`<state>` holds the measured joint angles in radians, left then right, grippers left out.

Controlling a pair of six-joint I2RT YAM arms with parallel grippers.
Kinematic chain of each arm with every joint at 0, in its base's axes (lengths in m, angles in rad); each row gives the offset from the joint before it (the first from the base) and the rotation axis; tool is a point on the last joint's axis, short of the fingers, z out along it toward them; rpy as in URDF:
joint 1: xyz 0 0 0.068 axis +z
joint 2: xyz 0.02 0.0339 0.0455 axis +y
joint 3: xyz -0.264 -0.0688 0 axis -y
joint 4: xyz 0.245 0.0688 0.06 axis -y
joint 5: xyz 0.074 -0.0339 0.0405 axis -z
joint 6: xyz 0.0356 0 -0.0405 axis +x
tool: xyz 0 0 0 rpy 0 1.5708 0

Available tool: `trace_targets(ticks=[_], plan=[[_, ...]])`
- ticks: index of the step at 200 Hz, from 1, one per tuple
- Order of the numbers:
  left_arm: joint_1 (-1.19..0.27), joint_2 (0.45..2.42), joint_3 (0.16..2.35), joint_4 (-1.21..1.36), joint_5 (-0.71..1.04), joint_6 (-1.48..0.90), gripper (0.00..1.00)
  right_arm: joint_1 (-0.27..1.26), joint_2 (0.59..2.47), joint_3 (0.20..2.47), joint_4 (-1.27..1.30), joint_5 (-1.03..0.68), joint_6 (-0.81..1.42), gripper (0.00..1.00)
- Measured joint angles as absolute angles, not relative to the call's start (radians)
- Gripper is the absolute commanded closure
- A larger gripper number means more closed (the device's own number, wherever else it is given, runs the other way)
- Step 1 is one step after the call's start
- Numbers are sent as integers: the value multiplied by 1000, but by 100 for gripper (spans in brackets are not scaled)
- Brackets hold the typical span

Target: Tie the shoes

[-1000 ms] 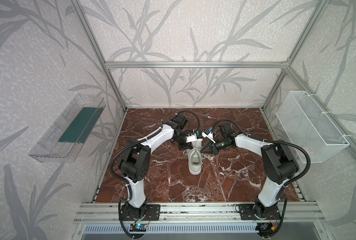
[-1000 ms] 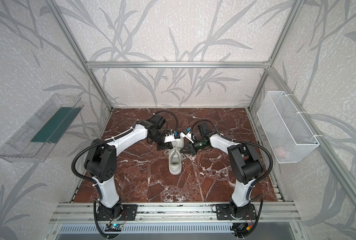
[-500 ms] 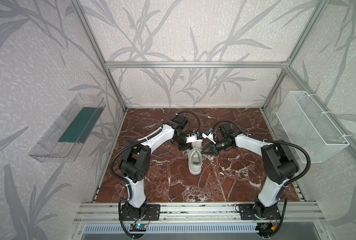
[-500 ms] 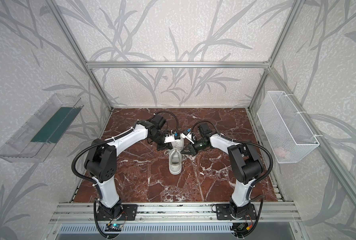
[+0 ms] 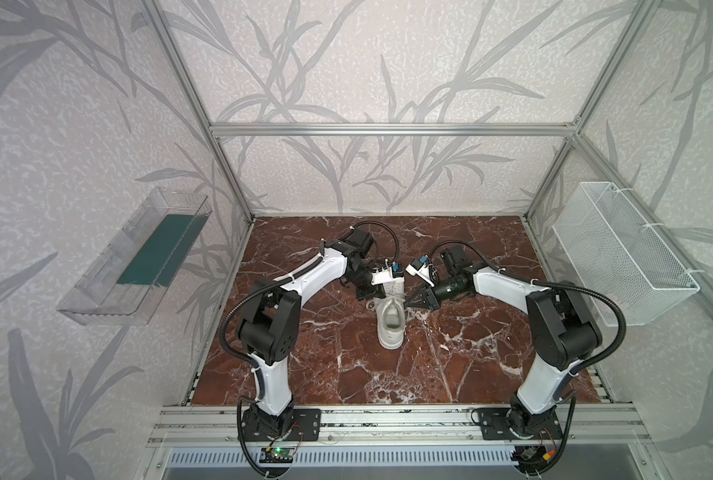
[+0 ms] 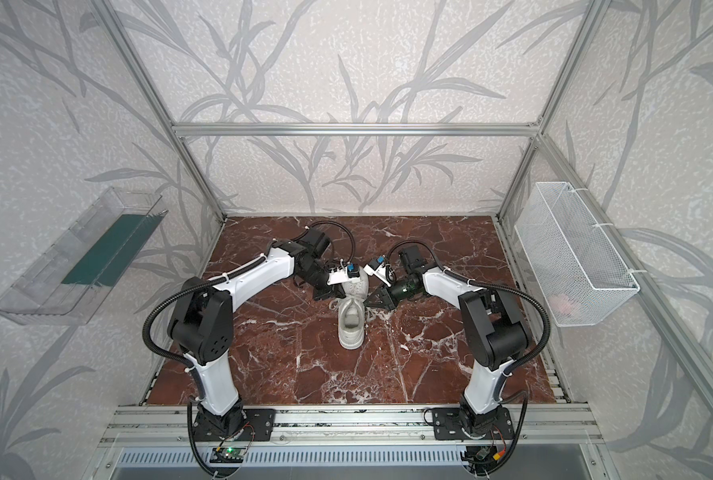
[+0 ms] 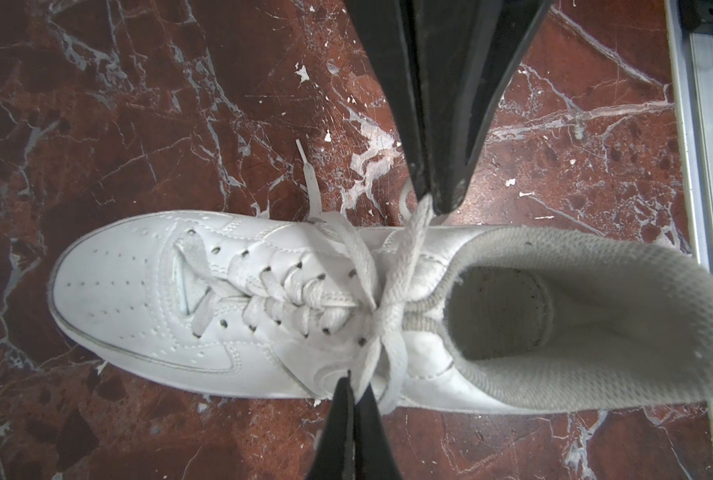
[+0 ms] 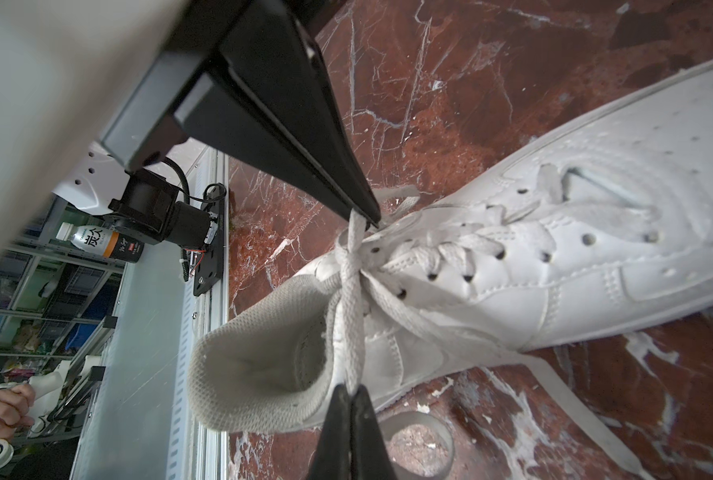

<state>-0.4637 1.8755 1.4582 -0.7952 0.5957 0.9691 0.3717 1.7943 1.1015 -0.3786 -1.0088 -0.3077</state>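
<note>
The shoes are one white low-top sneaker (image 5: 390, 328) standing on the marble floor in both top views, toe toward the back wall, also seen as the sneaker (image 6: 350, 328). Its flat laces (image 7: 388, 307) cross in a knot over the tongue and stretch out to both sides. My left gripper (image 7: 352, 386) is shut on a lace at one side of the sneaker (image 7: 138, 291). My right gripper (image 8: 350, 392) is shut on the lace at the opposite side of the sneaker (image 8: 596, 249). In a top view the left gripper (image 5: 373, 300) and right gripper (image 5: 409, 302) flank the collar.
A white wire basket (image 5: 625, 253) hangs on the right wall and a clear plastic tray (image 5: 138, 257) on the left wall. An aluminium rail (image 5: 388, 419) runs along the front edge. A round loop of the white lace shows beside the lacing, at my right gripper's fingers.
</note>
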Motion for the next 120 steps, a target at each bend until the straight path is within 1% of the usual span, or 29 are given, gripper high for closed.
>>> trace_targets(ticks=[61,66,72,75,82,93,108,120], plan=[[-456,1876,1458,-792,624,969,100,372,1794,1102,-389,-1005,-307,100],[-455,1876,1457,-791,628,969,100,372,1794,1101,-387,-1007,-305,98],[-455,1876,1456,-786,631,970,94,372,1793,1099,-381,-1009,-300,95],[-455,1876,1454,-783,634,970,90,372,1792,1097,-377,-1011,-297,92],[-454,1876,1448,-772,639,970,79,371,1790,1093,-373,-1013,-289,82],[-452,1875,1435,-755,641,970,68,369,1784,1089,-374,-1011,-283,74],[-447,1871,1413,-733,643,960,61,364,1776,1089,-381,-1009,-276,66],[-443,1860,1393,-714,645,947,58,361,1766,1089,-387,-1000,-276,62]])
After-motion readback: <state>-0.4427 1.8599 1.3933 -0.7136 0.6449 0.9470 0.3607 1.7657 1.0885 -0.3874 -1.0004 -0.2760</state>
